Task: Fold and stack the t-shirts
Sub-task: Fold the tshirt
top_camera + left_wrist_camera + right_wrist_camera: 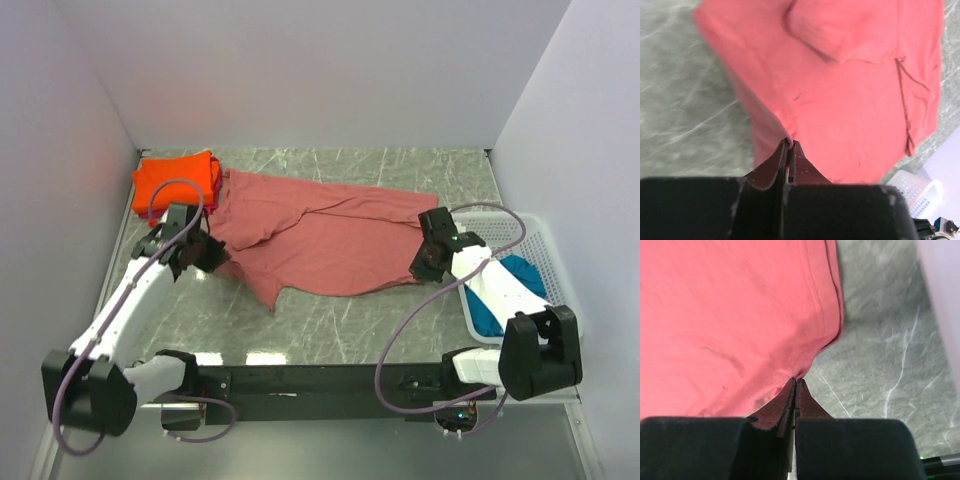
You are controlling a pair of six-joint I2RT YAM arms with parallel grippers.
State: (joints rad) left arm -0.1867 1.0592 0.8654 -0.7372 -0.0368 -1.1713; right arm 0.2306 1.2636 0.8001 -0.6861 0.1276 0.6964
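Observation:
The dusty brick-red t-shirt [320, 235] lies spread and wrinkled across the middle of the table. My left gripper [205, 255] is shut on its left edge; the left wrist view shows the jaws [790, 142] pinching the cloth [840, 90]. My right gripper [428, 262] is shut on its right edge; the right wrist view shows the jaws [795, 380] pinching a corner of the cloth [730, 315]. The bright orange t-shirt [178, 178] lies folded at the back left, with a redder edge showing at its right side. The teal-blue t-shirt [497, 298] lies in the basket.
A white lattice basket [535, 235] stands at the right edge, partly under my right arm; its corner shows in the left wrist view [912, 192]. White walls close in the back and both sides. The grey marble tabletop [350, 320] shows in front of the shirt.

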